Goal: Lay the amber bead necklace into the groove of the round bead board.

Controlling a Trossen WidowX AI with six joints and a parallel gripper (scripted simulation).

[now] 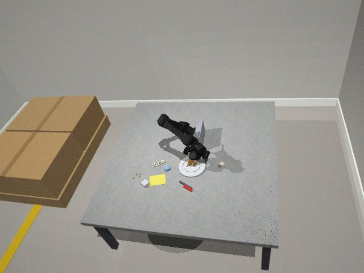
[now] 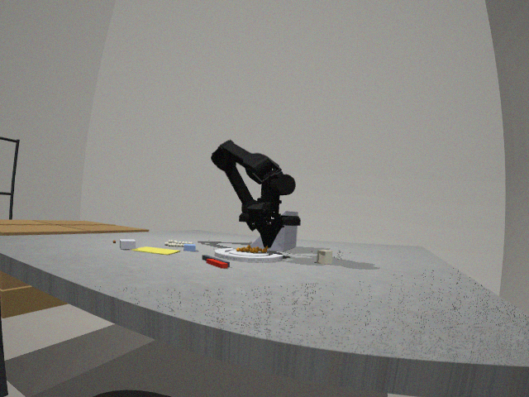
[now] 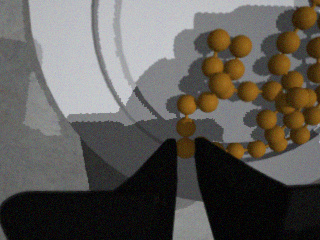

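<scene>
Partly cut off at the wrist view's right edge, the amber bead necklace lies bunched on the round bead board, heaped (not strung out) beside its groove. Below, the gripper is pinched narrowly on one bead, its dark fingers hiding the board's near rim.
</scene>
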